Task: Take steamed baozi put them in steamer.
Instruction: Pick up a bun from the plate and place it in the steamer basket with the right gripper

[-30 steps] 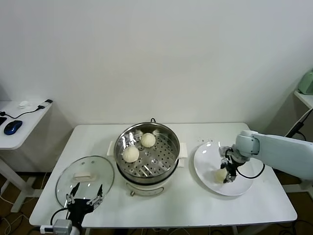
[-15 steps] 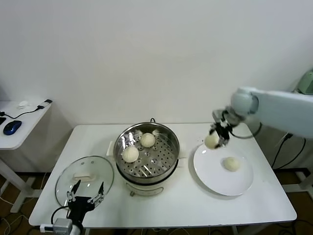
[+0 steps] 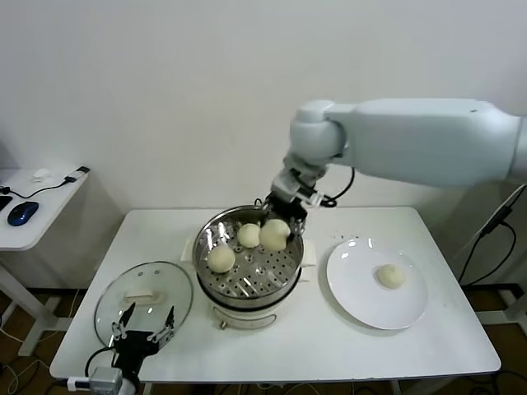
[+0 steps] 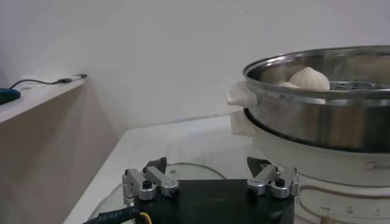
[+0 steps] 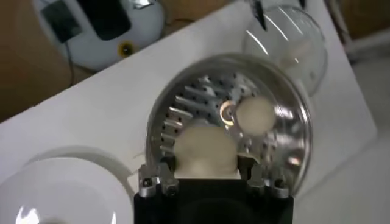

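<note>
left gripper, jaws apart, parked over glass lid | plate: one baozi | steamer: two baozi inside | right gripper, clamped on third baozi, over steamer's far rim; fingertips hidden.

4 baozi; 1 steamer; 1 plate; 1 lid

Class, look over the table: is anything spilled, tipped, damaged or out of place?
Nothing stands out. The steamer stands upright, its glass lid lies flat beside it, one baozi sits on the plate, and the right tool grips another.
</note>
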Controlling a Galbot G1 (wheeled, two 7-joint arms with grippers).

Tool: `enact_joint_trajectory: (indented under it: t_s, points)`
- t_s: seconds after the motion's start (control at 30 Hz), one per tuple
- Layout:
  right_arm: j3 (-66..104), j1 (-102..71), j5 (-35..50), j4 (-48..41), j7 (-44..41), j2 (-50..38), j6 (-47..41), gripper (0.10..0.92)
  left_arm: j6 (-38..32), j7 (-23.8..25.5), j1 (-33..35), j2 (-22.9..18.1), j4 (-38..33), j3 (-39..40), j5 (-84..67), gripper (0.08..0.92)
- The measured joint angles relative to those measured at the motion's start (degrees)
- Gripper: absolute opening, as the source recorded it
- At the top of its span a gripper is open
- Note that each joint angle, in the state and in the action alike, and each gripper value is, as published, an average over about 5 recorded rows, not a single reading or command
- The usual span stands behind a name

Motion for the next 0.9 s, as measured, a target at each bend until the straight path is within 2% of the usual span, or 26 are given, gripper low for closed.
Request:
enact_joint_trajectory:
  t_s: [0.33, 0.67, 0.9]
  points:
    - [0.7, -8.3, -9.8, -2.8, 2.6, 5.7, 5.5, 0.662, -0.2, -0.1, 0.7, -0.3, 0.1, -0.1, 0.5, 0.823]
    - [1.2, -13.8, -14.2, -6.8, 4.2, 9.3, 7.6, 0.672, -0.6, -0.2, 1.0, -0.3, 0.2, -0.2, 0.4, 0.823]
    - [1.0, -13.8, -14.0, -8.4, 3.1, 9.5, 9.5, 0.805, -0.6, -0.2, 0.8, -0.3, 0.1, -0.3, 0.2, 0.823]
